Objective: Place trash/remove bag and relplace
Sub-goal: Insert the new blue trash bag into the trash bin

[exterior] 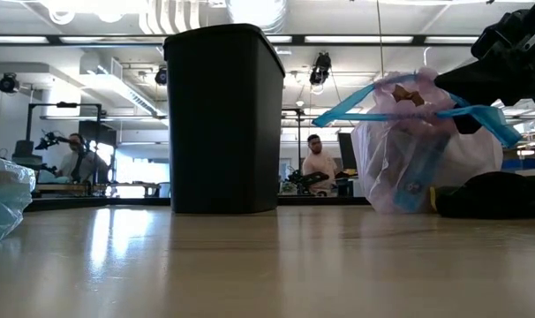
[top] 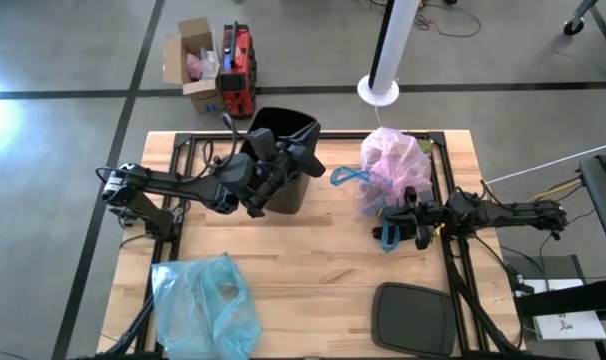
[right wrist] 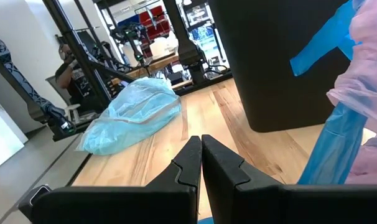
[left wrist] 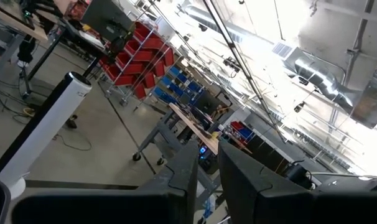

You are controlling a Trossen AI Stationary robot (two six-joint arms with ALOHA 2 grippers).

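Left gripper (top: 273, 180) is being held nearly closed well above the black bin (top: 288, 160), nothing visibly pinched. Right gripper (top: 401, 228), fingers pressed together, is being kept beside the bag (top: 391, 168), which is sitting filled and tied on the table beside the bin. Removal is judged done; relining is left, with the light-blue bag (top: 203, 300) being left unused near the front edge.

Your wooden table (top: 313, 260) carries the black bin (top: 288, 165) at upper centre, the pink bag (top: 391, 165) upper right, a blue bag (top: 205, 305) lower left, and a dark lid (top: 413, 318) lower right.
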